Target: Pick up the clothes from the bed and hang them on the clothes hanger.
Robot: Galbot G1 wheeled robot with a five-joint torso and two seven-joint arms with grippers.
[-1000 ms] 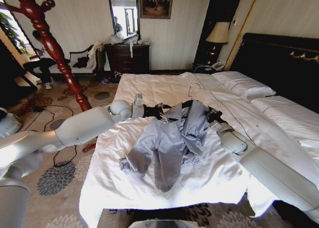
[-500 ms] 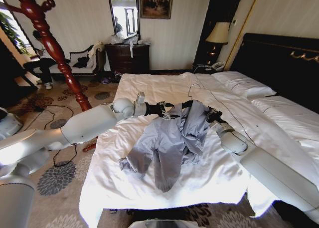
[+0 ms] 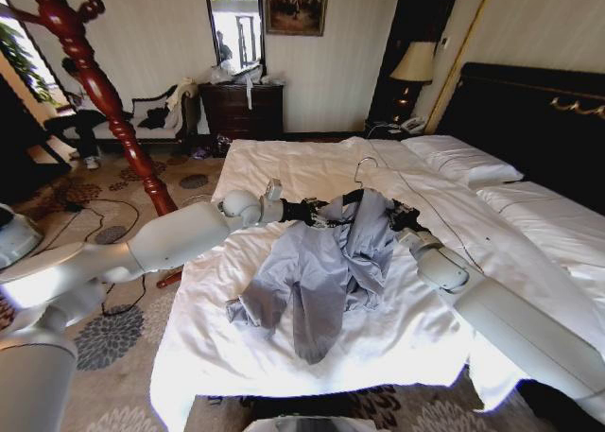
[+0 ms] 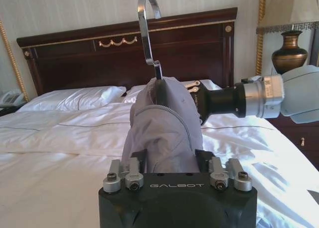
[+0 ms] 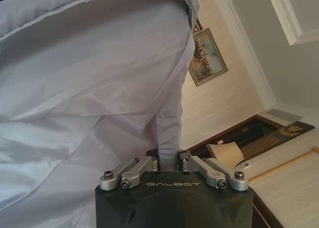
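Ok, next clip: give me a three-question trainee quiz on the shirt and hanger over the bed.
1. True or false: the shirt hangs wholly clear of the bed.
2. Which way does the hanger hook point? A) up B) down into the duvet C) it is hidden under cloth
3. Fill in: the left gripper and right gripper come at the hanger from ____ ends.

Key
1. False: its lower part lies crumpled on the duvet, while the top is draped on the hanger.
2. A: the silvery hook stands above the collar.
3. Opposite: the right has its jaws shut on one cloth-covered end, the left is still closing on the other.
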